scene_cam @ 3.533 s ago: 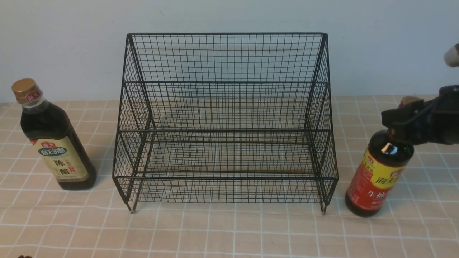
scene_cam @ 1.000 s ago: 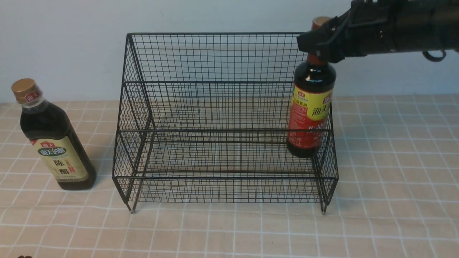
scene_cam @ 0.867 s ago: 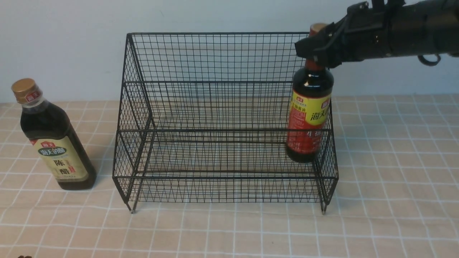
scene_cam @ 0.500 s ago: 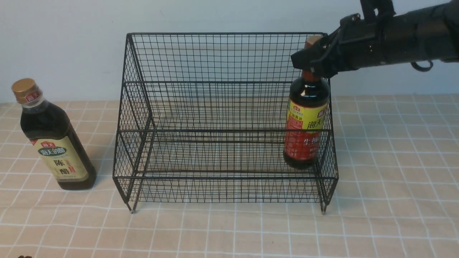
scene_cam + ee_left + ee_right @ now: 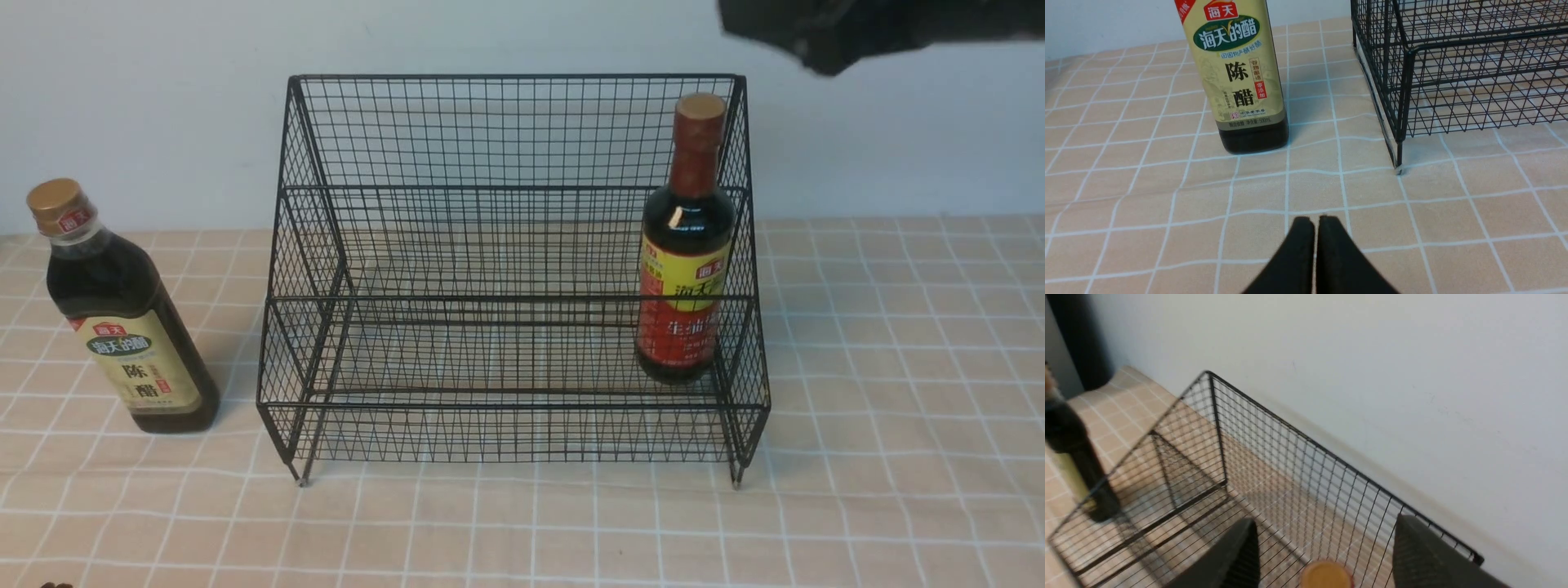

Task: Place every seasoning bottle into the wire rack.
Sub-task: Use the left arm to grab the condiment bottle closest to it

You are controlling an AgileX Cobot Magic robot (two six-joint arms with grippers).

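The round seasoning bottle point(image 5: 684, 245) with a long reddish-brown neck and red-yellow label stands upright on the lower tier at the right end of the black wire rack point(image 5: 510, 188). My right gripper point(image 5: 1327, 533) hovers open above its cap point(image 5: 1326, 575), clear of it; in the front view its dark body point(image 5: 824, 33) sits at the top right edge. The squarish seasoning bottle point(image 5: 122, 314) with gold cap and cream-green label stands on the cloth left of the rack, its label point(image 5: 1235, 65) close ahead of my left gripper point(image 5: 1314, 222), which is shut and empty.
A peach checked cloth point(image 5: 898, 457) covers the table. A pale wall point(image 5: 147, 98) rises just behind the rack. The rack's near left leg point(image 5: 1399, 157) stands to the right of the squarish bottle in the left wrist view.
My right gripper lowered the round bottle onto the rack's lower tier, opened, and rose up and away. The bottle now stands alone. The left arm has not moved.
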